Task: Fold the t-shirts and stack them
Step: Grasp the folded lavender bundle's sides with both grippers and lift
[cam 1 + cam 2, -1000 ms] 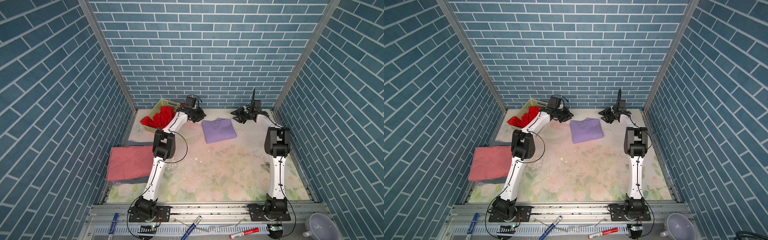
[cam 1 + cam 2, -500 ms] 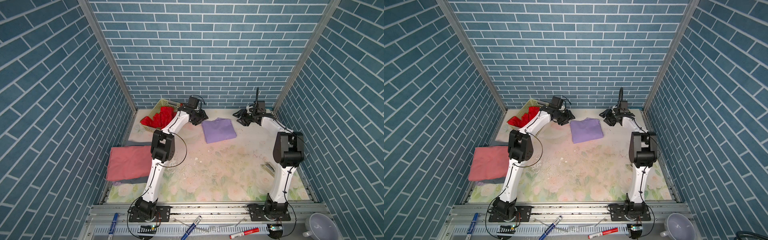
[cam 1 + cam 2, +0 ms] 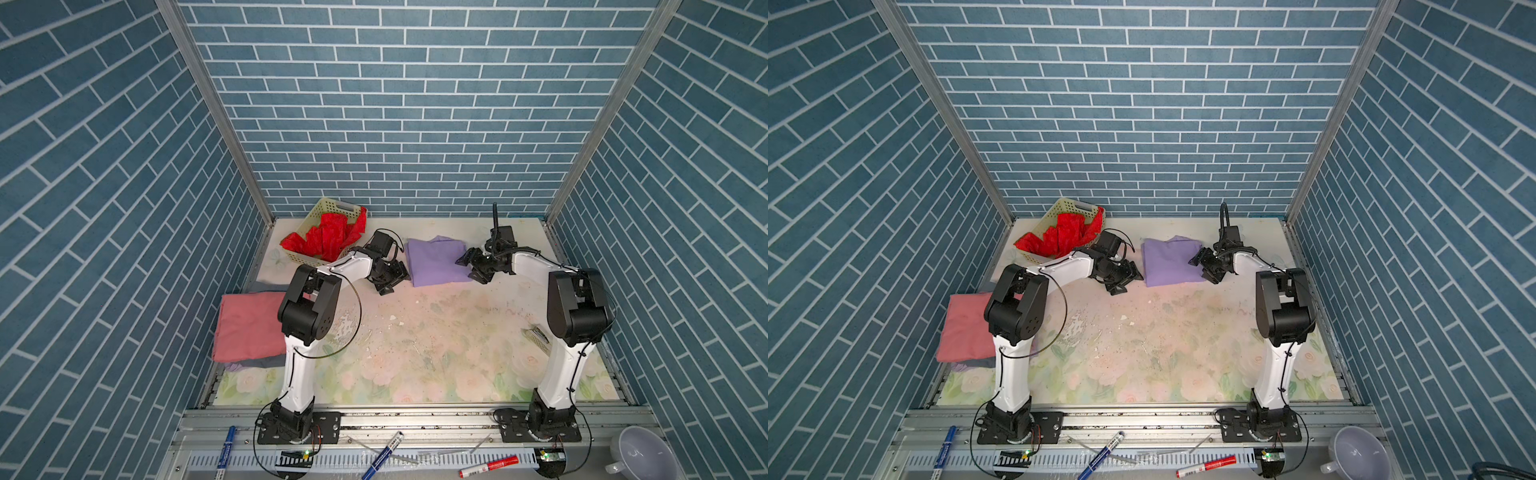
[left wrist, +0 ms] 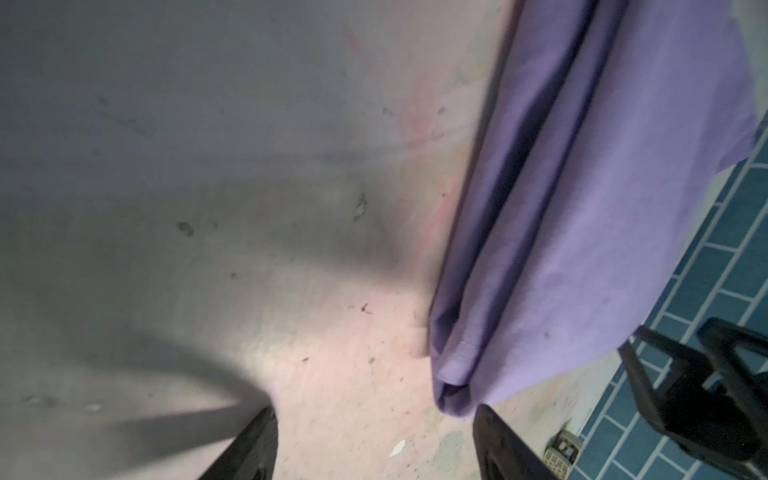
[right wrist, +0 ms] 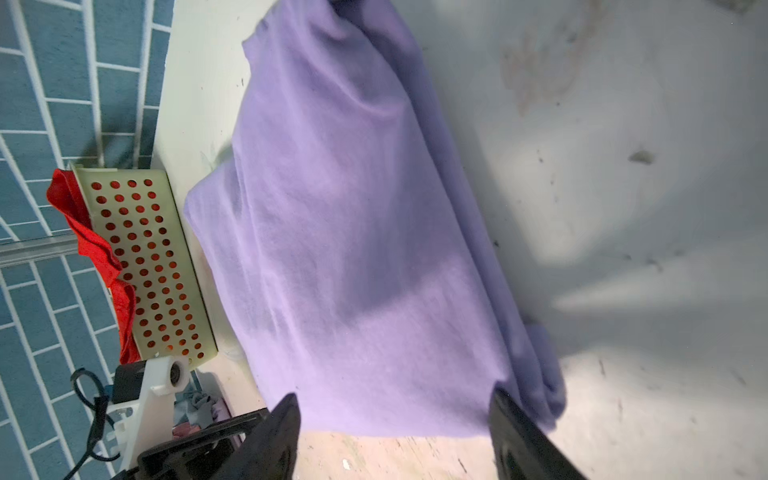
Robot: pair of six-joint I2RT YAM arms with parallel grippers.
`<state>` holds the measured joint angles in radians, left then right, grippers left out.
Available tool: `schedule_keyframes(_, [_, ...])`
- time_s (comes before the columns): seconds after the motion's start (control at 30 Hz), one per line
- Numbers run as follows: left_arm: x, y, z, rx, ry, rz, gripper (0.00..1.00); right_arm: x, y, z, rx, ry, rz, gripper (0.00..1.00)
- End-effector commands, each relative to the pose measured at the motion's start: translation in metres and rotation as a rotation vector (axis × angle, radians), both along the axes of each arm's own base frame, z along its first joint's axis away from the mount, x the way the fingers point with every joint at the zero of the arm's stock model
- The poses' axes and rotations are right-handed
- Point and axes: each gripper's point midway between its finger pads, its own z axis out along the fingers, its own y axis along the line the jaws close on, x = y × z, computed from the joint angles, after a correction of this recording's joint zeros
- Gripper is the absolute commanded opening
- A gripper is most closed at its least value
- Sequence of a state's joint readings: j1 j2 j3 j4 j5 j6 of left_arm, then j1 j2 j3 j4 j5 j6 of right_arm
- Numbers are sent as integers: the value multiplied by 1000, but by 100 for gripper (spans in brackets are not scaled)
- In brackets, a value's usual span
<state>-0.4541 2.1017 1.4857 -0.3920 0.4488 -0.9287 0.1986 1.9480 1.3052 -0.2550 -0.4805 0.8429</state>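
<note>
The folded lilac-purple cloth t-shirt [image 3: 436, 259] lies near the far edge of the flowery table [image 3: 415, 332], with the left gripper [image 3: 397, 279] and right gripper [image 3: 469, 269] wide open at its sides, holding nothing, maybe because the fold looks done.

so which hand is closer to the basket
Left. The left hand sits just beside the basket; the right hand is on the purple t-shirt's right side.

A pale yellow perforated basket [image 3: 320, 210] stood at the far left corner of the worn floral tabletop [image 3: 436, 332], enclosed by blue brick-patterned walls [image 3: 399, 104]. Along the front rail [image 3: 415, 419] lay a blue marker [image 3: 226, 446], a second blue marker [image 3: 380, 455] and a red marker [image 3: 490, 466]. A pale mug [image 3: 642, 455] sat at the near right corner.
</note>
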Motion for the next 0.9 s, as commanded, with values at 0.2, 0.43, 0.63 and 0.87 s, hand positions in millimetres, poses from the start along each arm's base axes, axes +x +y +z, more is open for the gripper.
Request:
schedule_keyframes(0.2, [8,-33,-14,-84,-6,97,67,-21,2,-3,113,18,-111,72])
schedule_keyframes(0.43, [24,-60,-11,-147,-9,98,38,-32,0,-5,165,15,-179,75])
schedule_keyframes(0.63, [26,-78,24,-197,-42,72,15,-28,18,-8,265,14,-228,76])
schedule_keyframes(0.87, [19,-102,67,-293,-55,64,12,-17,36,2,375,-24,-301,76])
